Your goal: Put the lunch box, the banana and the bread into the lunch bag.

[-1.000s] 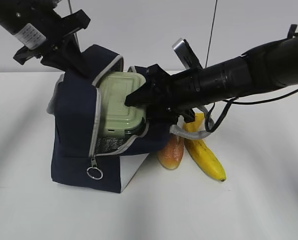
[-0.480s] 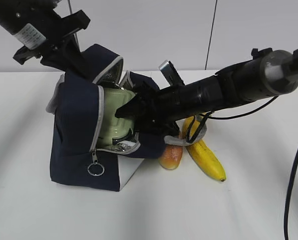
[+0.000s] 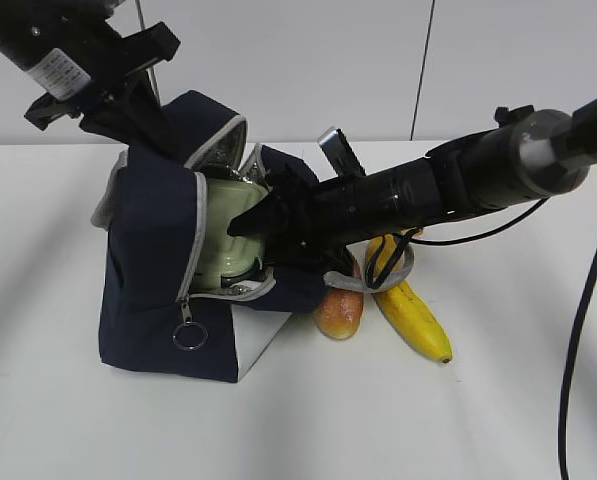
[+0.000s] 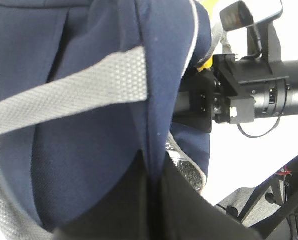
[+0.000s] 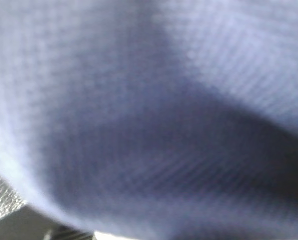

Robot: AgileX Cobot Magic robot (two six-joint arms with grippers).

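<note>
Reaching in from three o'clock, the right gripper [image 3: 250, 222] is buried in the mouth of the lunch bag [image 3: 148, 270], its jaws part-way apart on the lunch box [image 3: 223, 245]. The box's sage-green lid faces the camera in the exterior view and sits inside the opening, framed by the grey zipper trim, with the dark fingertips lying across its three o'clock edge. The right wrist view is filled with blurred navy fabric pressed close to the lens, and only a sliver of silver lining shows at seven o'clock.

The left gripper [image 3: 143, 125] comes down from eleven o'clock and is clamped tight on the bag's upper flap, holding it raised; in the left wrist view the navy cloth runs straight into the pinched black jaws at six o'clock.

On the table [image 3: 498, 400], at four o'clock from the bag, the bread [image 3: 340, 310] lies just beside the bag's white side panel, and the banana [image 3: 410, 315] lies touching the bread's far side, under the right arm. Both are outside the bag.
</note>
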